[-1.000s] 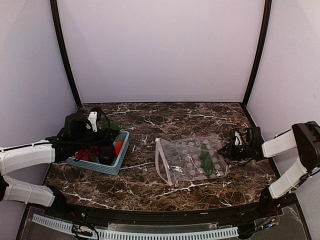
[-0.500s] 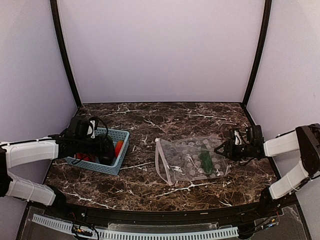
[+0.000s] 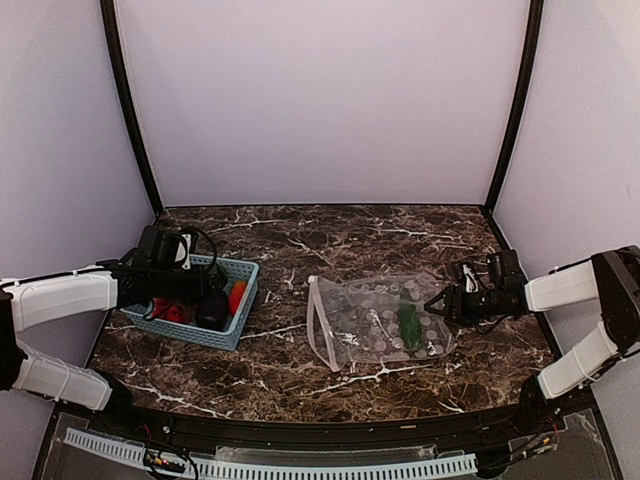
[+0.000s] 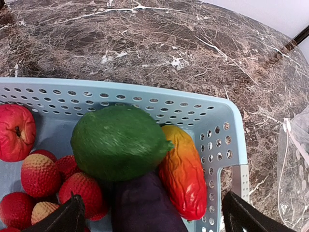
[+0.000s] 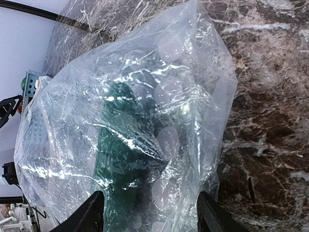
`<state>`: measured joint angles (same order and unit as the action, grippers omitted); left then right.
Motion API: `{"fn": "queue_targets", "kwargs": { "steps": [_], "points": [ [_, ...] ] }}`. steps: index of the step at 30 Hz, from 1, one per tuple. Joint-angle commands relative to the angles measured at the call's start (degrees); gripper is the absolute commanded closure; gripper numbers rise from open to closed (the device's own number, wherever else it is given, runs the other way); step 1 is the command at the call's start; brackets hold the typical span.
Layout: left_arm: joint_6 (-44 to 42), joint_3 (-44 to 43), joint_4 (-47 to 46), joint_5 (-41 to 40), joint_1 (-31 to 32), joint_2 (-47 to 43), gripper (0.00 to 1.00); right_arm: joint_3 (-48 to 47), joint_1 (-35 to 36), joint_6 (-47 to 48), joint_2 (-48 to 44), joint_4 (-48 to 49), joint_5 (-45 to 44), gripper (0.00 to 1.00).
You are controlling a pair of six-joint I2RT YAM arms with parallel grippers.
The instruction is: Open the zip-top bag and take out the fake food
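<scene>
The clear zip-top bag (image 3: 375,320) lies flat mid-table, its pale zip strip (image 3: 318,322) along the left edge. One green vegetable (image 3: 408,322) shows inside it. My right gripper (image 3: 434,303) sits low at the bag's right end. In the right wrist view it (image 5: 152,217) stands open astride the crinkled bag (image 5: 145,96) and the green piece (image 5: 123,164). My left gripper (image 3: 208,290) hovers over the light-blue basket (image 3: 243,272). In its wrist view it (image 4: 154,220) is open and empty above a green fruit (image 4: 118,142), an orange-red piece (image 4: 183,169) and a purple eggplant (image 4: 145,205).
The basket (image 4: 227,125) also holds a red apple (image 4: 14,133) and several red strawberry-like pieces (image 4: 38,174). Dark frame posts and pale walls close in the marble table (image 3: 330,235) at the back and sides.
The left gripper came down over the basket with a green piece and opened wider; the piece now lies in the basket. The right gripper opened, and the bag slid slightly left.
</scene>
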<state>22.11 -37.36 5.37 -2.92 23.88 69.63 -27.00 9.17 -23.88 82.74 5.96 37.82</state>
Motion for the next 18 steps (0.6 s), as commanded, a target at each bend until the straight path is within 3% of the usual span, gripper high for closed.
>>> {"fn": "queue_targets", "kwargs": {
  "steps": [1, 3, 8, 18],
  "points": [
    [-2.1, -1.5, 3.9, -0.6, -0.1, -4.0, 0.01, -1.0, 1.6, -0.5, 1.0, -0.3, -0.9, 0.38],
    [-3.4, -1.8, 3.8, -0.1, 0.7, -5.6, 0.01, -1.1, 2.1, -0.8, 1.2, -0.2, -1.3, 0.42],
    [-8.0, -2.0, -0.5, 3.1, 9.3, -5.9, 0.02, -1.5, 3.2, -0.8, 2.7, 0.1, -1.5, 0.50],
    [-14.5, -5.8, -9.2, 12.6, 23.3, 10.4, 0.27, -1.7, 4.4, -0.9, 3.3, -0.2, -3.5, 0.60]
  ]
}}
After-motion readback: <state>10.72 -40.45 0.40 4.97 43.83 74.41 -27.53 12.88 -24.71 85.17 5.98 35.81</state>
